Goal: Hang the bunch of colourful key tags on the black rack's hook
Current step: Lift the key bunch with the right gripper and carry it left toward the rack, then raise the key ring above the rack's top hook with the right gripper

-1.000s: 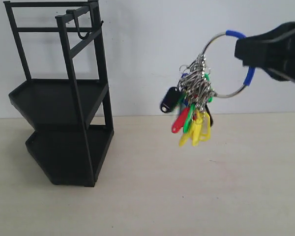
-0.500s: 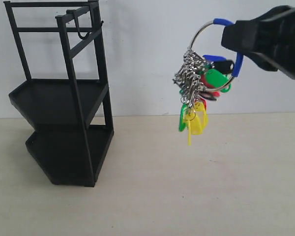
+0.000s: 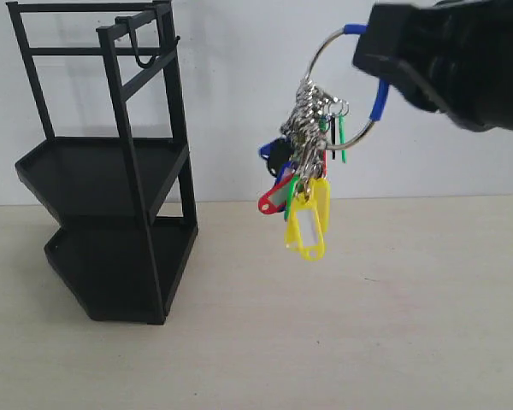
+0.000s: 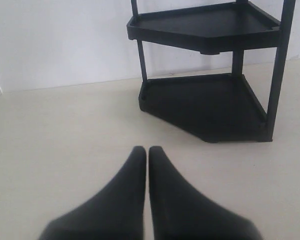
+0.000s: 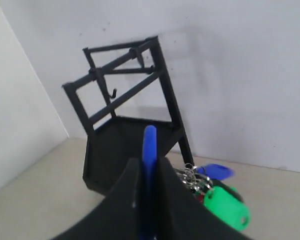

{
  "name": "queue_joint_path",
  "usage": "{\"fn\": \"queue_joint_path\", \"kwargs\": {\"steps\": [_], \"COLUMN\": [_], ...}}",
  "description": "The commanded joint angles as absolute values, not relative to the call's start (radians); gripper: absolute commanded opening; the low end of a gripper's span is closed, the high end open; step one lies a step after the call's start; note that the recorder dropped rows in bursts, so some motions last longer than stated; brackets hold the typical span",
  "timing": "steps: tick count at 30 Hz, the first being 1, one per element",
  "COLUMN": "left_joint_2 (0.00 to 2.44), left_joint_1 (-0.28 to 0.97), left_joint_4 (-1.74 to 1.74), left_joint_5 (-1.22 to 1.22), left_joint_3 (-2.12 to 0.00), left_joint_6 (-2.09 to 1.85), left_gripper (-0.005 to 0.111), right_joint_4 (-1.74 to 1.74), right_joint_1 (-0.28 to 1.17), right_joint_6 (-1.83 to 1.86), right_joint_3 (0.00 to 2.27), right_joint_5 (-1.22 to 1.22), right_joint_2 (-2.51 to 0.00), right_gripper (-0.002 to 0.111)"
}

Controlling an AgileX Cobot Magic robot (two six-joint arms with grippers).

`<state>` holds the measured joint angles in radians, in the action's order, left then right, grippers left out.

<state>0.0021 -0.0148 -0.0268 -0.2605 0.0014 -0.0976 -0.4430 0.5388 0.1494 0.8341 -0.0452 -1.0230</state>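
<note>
My right gripper (image 3: 374, 53) is shut on the blue sleeve of the wire loop, high at the right of the exterior view. The colourful key tag bunch (image 3: 303, 184) dangles below it in mid-air, yellow and red tags lowest. In the right wrist view the blue sleeve (image 5: 149, 145) is pinched by my right gripper (image 5: 149, 166), with green and blue tags (image 5: 226, 205) beside it. The black rack (image 3: 111, 171) stands at the left, its hook (image 3: 139, 43) on the top rail; the hook (image 5: 112, 93) also shows ahead. My left gripper (image 4: 147, 150) is shut and empty, low near the rack (image 4: 210, 95).
A pale table (image 3: 325, 342) carries the rack, with a white wall (image 3: 239, 77) behind. Open tabletop lies between the rack and the hanging bunch.
My right gripper has risen and moved left toward the rack with the bunch. The tags have swung and turned, with the yellow tag now facing forward.
</note>
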Motion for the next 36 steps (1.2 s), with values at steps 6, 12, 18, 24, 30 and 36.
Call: {"fn": "queue_joint_path", "kwargs": {"steps": [6, 12, 18, 24, 30, 36], "left_joint_2": [0.0, 0.0, 0.0, 0.0, 0.0, 0.0], "left_joint_1": [-0.014, -0.014, -0.014, -0.014, -0.014, -0.014], "left_joint_4": [-0.023, -0.023, -0.023, -0.023, -0.023, -0.023], "left_joint_5": [-0.255, -0.255, -0.255, -0.255, -0.255, -0.255], "left_joint_3": [0.0, 0.0, 0.0, 0.0, 0.0, 0.0], "left_joint_6": [-0.097, -0.097, -0.097, -0.097, -0.097, -0.097], "left_gripper": [0.004, 0.004, 0.004, 0.004, 0.004, 0.004], "right_joint_4": [-0.411, -0.519, -0.401, -0.458, -0.464, -0.415], "right_joint_1": [0.608, 0.626, 0.618, 0.612, 0.61, 0.637], "right_joint_6": [0.139, 0.174, 0.196, 0.174, 0.202, 0.204], "right_joint_3": [0.865, 0.877, 0.909, 0.909, 0.913, 0.935], "right_joint_5": [-0.122, -0.381, -0.196, -0.171, -0.302, -0.082], "right_joint_2": [-1.133, -1.162, -1.181, -1.201, -1.237, -1.289], "right_gripper": [0.0, 0.0, 0.0, 0.0, 0.0, 0.0]}}
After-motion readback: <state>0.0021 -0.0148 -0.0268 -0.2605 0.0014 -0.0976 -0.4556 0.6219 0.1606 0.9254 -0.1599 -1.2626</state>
